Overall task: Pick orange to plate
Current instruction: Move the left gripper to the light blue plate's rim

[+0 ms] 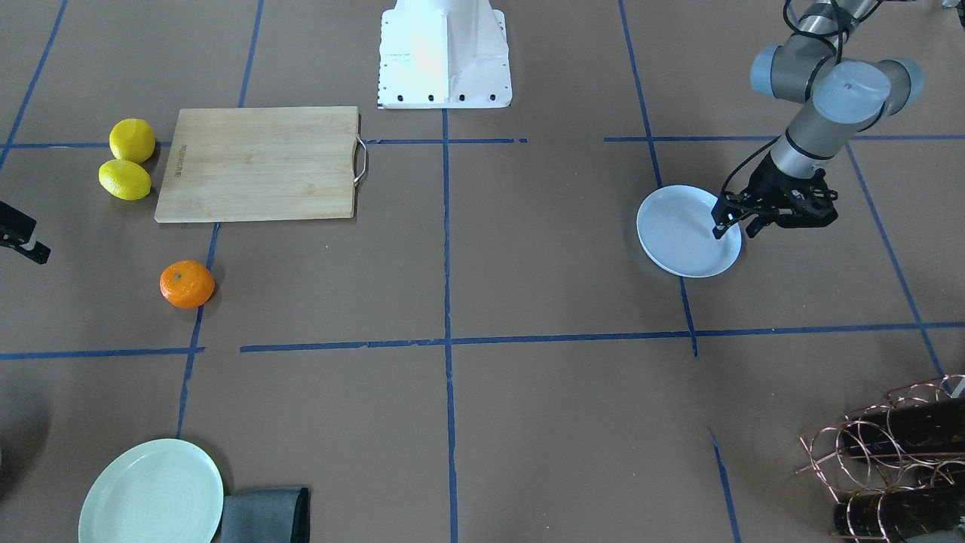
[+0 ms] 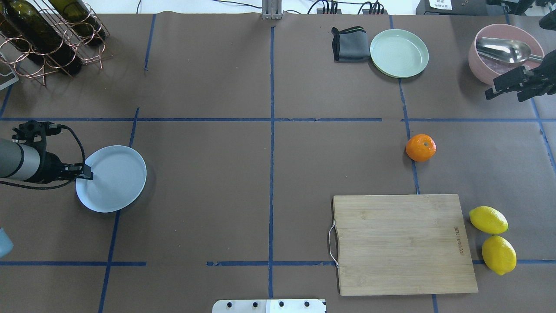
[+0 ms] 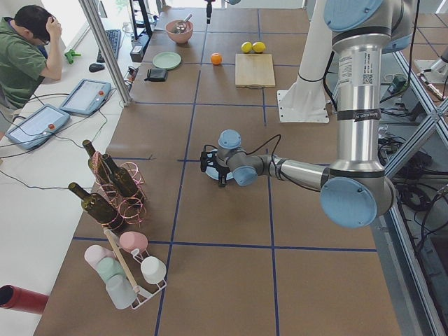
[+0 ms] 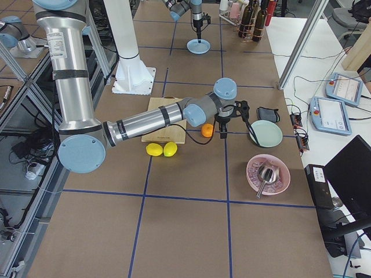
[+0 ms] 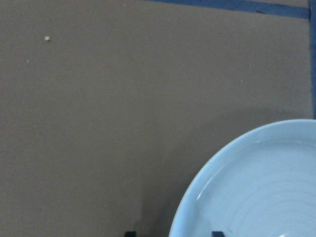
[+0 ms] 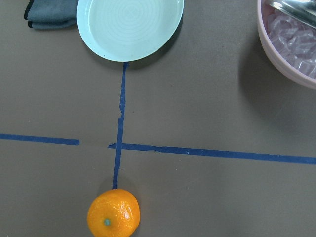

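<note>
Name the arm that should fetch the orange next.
Right. The orange lies in the robot's right half, near the right end effector. The left end effector is far across the table, at the plate.

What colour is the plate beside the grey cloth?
The ridged plate is pale green, clearest in the right wrist-mounted view.

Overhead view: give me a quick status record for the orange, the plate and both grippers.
orange: on the table, not held
plate: empty, across the table from the orange
left gripper: open, straddling the plate's rim
right gripper: looks open, near the pink bowl, clear of the orange
</note>
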